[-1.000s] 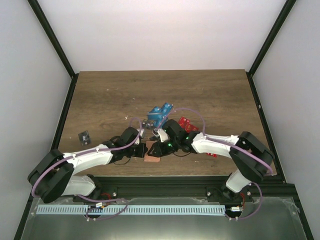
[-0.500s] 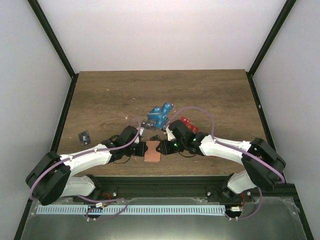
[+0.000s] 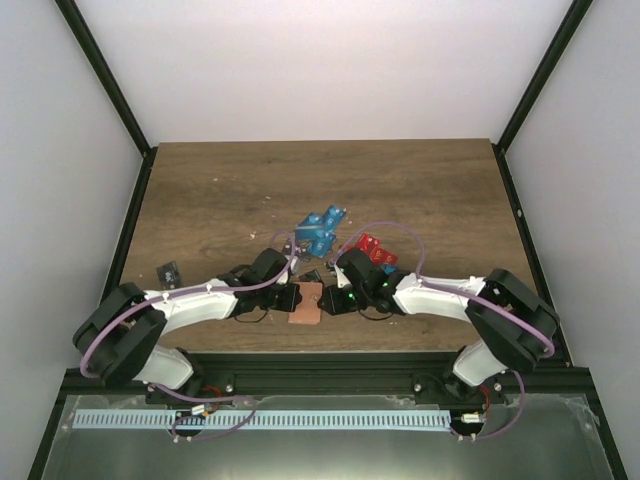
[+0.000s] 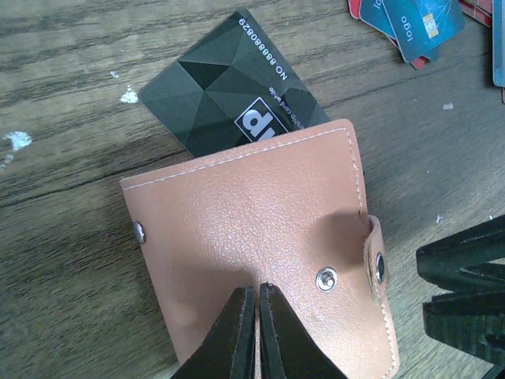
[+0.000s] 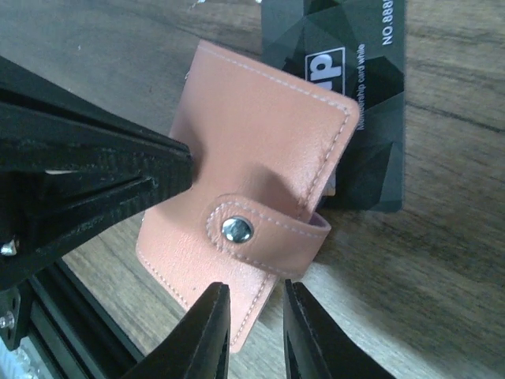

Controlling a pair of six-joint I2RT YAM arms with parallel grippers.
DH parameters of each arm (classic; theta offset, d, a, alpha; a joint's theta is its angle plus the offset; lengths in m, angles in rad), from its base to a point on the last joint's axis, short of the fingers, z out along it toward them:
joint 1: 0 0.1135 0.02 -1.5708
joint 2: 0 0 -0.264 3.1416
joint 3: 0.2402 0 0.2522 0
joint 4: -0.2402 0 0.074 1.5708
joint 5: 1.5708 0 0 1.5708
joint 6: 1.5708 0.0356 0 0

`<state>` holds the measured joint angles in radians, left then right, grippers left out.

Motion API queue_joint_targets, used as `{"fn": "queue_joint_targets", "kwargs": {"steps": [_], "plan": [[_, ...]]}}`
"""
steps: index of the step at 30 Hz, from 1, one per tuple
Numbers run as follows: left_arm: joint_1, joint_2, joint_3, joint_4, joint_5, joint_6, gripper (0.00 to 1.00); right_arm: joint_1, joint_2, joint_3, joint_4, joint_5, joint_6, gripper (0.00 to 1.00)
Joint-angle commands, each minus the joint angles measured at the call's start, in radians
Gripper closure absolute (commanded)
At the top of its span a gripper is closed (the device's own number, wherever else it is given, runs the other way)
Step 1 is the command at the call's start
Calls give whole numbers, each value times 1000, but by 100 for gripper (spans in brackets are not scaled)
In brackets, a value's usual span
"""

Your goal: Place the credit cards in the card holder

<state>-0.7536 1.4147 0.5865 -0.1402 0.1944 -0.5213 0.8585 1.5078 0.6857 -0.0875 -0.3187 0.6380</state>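
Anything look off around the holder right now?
Yes. The black card juts askew past the card holder, about half exposed, and the snap strap is open. Whether it sits inside or underneath is unclear.

Soft, even light falls from above; the white back wall (image 3: 320,60) glares bright. Both wrist views are sharp on the flat tan leather card holder (image 4: 260,229), softer on the near black fingers (image 5: 207,335).
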Motion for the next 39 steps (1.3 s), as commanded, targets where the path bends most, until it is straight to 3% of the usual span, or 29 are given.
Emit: {"fn": "queue_joint_targets", "kwargs": {"steps": [1, 13, 39], "plan": [[-6, 17, 9, 34, 26, 18, 94, -7, 19, 7, 33, 53, 8, 80], [-5, 29, 1, 44, 28, 23, 95, -16, 40, 14, 62, 75, 8, 82], [-4, 63, 2, 65, 43, 30, 95, -17, 115, 90, 75, -28, -19, 82]]}}
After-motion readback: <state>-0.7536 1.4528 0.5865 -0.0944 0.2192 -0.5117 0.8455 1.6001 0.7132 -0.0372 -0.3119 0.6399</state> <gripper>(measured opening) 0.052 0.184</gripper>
